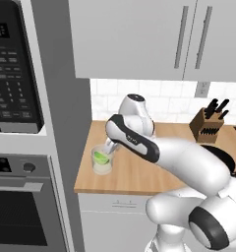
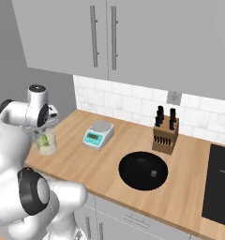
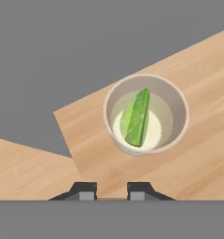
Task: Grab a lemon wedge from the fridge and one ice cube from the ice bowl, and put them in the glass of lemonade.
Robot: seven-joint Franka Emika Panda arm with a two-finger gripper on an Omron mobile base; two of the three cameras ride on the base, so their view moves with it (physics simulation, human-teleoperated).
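Directly above glass of lemonade (image 3: 145, 114): hand (image 3: 112, 190), nearly closed, empty.

lemon wedge (image 3: 136, 119): yellow-green
glass (image 3: 145, 114): clear, pale yellowish liquid
counter (image 2: 109, 164): light wood grain
knife block (image 2: 164, 136): brown, black handles
scale (image 2: 98, 134): white, teal display
pan (image 2: 143, 170): black

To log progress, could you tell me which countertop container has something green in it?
The glass of lemonade beside the oven column: the lemon wedge stands in it, unlike the black pan.
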